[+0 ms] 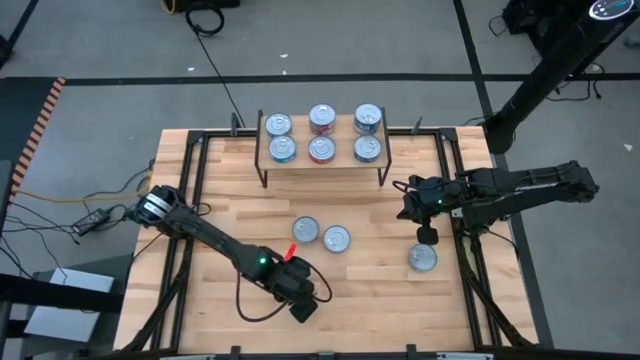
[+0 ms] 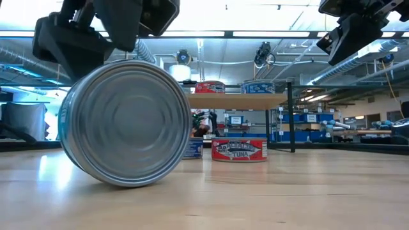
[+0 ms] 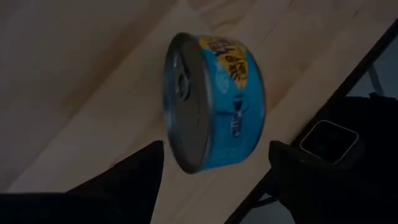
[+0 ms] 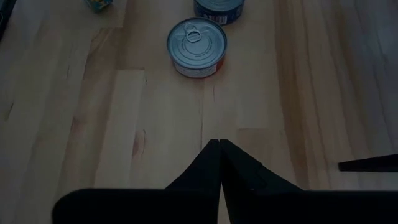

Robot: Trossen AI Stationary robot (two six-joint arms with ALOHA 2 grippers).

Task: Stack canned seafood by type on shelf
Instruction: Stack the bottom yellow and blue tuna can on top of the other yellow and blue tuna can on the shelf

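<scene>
The left arm reached from the table's nine o'clock edge diagonally toward six o'clock, elbow bent, with the left gripper [image 1: 300,298] low over the front of the table [image 1: 370,290]. Its claw stood spread wide on either side of a light-blue can [image 3: 214,102] that lay on its edge, rim on the wood and pull-tab lid facing sideways; whether the fingers [image 3: 134,177] actually touched the can could not be told. In the low view that same can [image 2: 124,121] filled the near foreground, tilted on its side, with the left gripper hanging just above it.

The right arm stretched in from three o'clock, its forearm level and wrist bent down, the right gripper [image 1: 427,232] pointing at the tabletop with its two fingers [image 4: 219,168] pressed together and holding nothing. A silver-topped can [image 1: 423,257] stood just beside it toward six o'clock.

The shelf [image 1: 322,163] sat at the table's twelve o'clock side, carrying six cans in two rows of three: blue-labelled [image 1: 278,125] on the nine o'clock side, red-labelled [image 1: 322,118] in the middle, and dark-blue [image 1: 368,118] on the three o'clock side. Two more cans stood upright near the table's centre, a blue one [image 1: 306,231] and a red-labelled one [image 1: 337,238], just beside each other.
</scene>
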